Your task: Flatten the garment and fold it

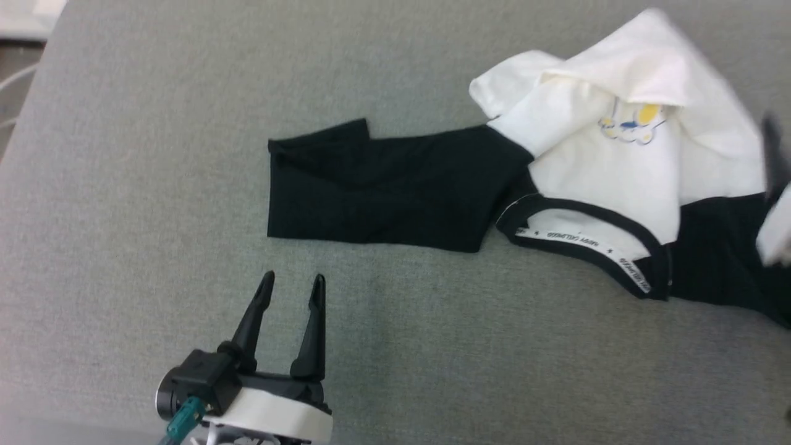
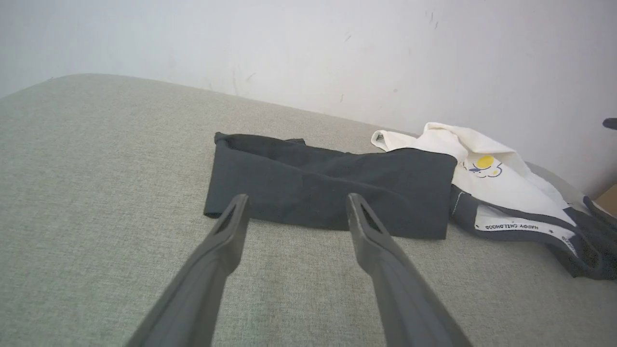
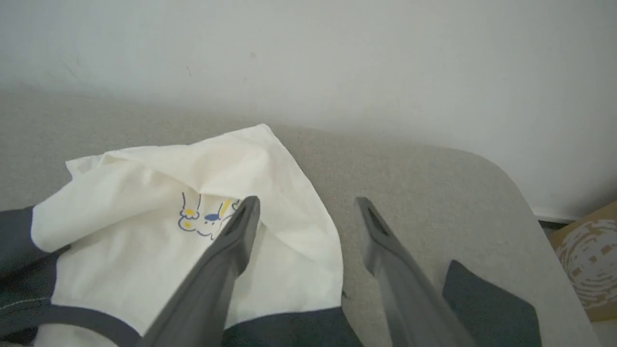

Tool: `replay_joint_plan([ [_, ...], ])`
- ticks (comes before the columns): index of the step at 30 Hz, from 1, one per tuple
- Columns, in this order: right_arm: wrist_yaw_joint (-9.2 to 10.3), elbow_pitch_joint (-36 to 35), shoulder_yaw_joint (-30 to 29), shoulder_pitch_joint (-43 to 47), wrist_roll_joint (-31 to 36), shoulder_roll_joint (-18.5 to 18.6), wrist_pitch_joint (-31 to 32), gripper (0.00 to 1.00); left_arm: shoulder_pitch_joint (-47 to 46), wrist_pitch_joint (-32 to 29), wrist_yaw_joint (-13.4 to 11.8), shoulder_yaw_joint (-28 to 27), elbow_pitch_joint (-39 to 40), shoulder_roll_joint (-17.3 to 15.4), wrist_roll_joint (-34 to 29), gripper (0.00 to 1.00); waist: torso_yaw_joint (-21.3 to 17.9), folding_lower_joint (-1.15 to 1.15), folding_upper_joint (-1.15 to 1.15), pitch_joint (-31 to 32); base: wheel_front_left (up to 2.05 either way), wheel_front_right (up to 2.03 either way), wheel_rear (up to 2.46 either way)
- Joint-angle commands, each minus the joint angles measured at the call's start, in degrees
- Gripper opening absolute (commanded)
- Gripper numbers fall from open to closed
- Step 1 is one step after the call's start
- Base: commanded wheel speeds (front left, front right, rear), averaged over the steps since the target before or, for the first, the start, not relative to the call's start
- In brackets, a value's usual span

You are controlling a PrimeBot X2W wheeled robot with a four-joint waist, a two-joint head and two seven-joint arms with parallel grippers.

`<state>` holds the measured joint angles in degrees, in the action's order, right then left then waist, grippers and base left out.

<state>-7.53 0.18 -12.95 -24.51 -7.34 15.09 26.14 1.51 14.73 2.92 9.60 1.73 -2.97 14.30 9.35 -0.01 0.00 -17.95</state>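
Both pairs of jaws stand spread wide and hold nothing. The left gripper [image 1: 293, 280] hangs over the bare grey woven cloth surface [image 1: 432, 346], just short of the garment [image 1: 618, 179], a soft white T-shirt with black sleeves and a black collar. The right gripper [image 3: 307, 202] points across the shirt's rumpled white body, and whether a finger touches the fabric cannot be told. The shirt lies toward the right of the surface in the head view, collar nearest the robot. One outstretched black sleeve [image 1: 383, 185] lies fairly flat and reaches left, while the white body is heaped and folded over on itself near the pale wall [image 2: 308, 48]. The other sleeve reaches right, bending back up at its end. This reads as the flattening step, with folding not yet begun. The next move probably calls for the right jaws to pinch the doubled-over hem or a corner of the white heap and draw it away from the collar. The left jaws would meanwhile pin or tug the sleeve so the cloth spreads rather than slides. A thin single layer will need a low, careful pinch. The white neck tape [image 2: 513, 225] reads "HAPPY CHILDHOOD". The small cartoon chest print [image 1: 631, 123] in blue and yellow carries no legible words.
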Motion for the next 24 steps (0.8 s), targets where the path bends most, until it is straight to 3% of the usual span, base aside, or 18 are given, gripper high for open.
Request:
replay_joint_plan([
  [1,0.04,-1.97,-1.09,4.21,-0.17,-1.91,0.04,1.00,1.05,0.27,0.16,-0.25,-0.13,0.09,-0.47,1.00,-2.91,0.01,0.00,4.49,0.00,0.00,0.00],
  [7,0.04,-9.06,-3.87,19.11,-0.88,-9.28,-5.03,1.00,3.51,0.27,0.49,-0.62,0.09,0.09,-1.06,1.00,-4.06,0.01,0.00,7.65,0.00,0.00,0.00],
  [13,0.04,-12.98,-2.09,28.46,-1.57,-12.05,-16.39,1.00,5.13,0.27,0.37,-0.61,1.18,0.09,-0.82,1.00,-4.89,0.01,0.00,8.44,0.00,0.00,0.00],
  [19,0.04,-7.55,0.93,34.61,-9.99,-12.19,-31.21,1.00,6.15,0.27,-0.25,-0.84,1.52,0.09,-0.27,1.00,-5.97,0.01,0.00,9.09,0.00,0.00,0.00],
  [24,0.04,-3.03,4.15,35.19,-10.29,-12.20,-36.48,1.00,5.25,0.27,0.21,-0.84,1.45,-0.31,-1.79,1.00,-7.06,0.01,0.00,9.55,0.00,0.00,0.00],
])
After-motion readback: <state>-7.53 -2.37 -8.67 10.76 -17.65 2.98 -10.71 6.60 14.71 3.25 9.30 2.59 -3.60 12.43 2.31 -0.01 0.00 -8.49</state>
